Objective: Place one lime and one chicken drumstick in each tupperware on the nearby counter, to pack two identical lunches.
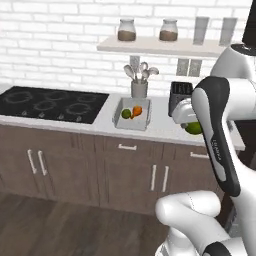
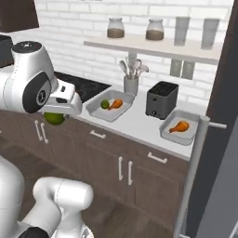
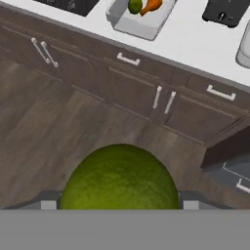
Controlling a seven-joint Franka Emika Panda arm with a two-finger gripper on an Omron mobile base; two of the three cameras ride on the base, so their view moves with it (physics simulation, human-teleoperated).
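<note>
Left base: lime (image 1: 193, 128) under hand, mostly hidden by arm, at surface (image 1: 160, 127) edge.
Right base: lime (image 2: 54, 118) below hand, off surface (image 2: 135, 122), above cabinets.
Hand: gripper (image 3: 119, 205) grasping lime (image 3: 119, 180), over floor (image 3: 73, 132).

I'm working in a home kitchen: black cooktop (image 1: 52, 103) set in a white counter (image 1: 107, 125), brown cabinets (image 1: 75, 167), toaster (image 2: 161, 99), utensil crock (image 1: 139, 89), white brick wall (image 1: 60, 45).
</note>
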